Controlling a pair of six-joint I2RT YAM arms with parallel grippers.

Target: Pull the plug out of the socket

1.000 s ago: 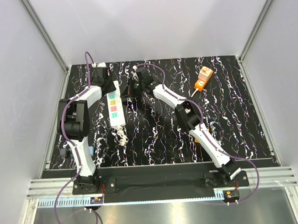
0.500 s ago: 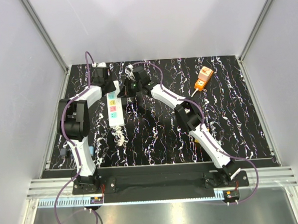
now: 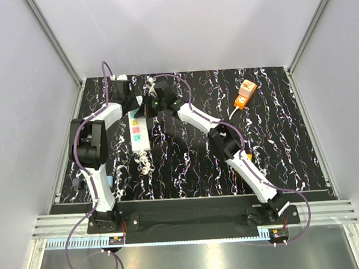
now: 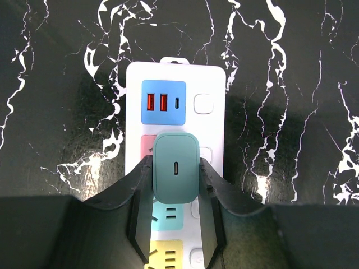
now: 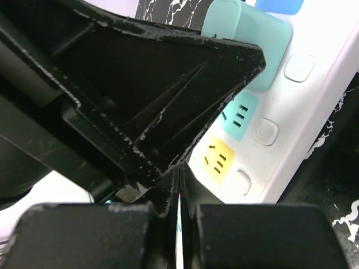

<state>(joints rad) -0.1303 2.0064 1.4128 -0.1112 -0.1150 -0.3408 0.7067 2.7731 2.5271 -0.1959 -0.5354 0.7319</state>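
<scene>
Plug, rounded matte teal block, sits in glossy white socket; left gripper clamps its sides from above; right gripper, fingers together, hovers just beside.

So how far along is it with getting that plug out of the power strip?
Done: the left gripper is closed on the sides of the teal plug. In hand: the shut right gripper sits close by, at the socket. Left: the pull; the plug is seated in the socket.
</scene>
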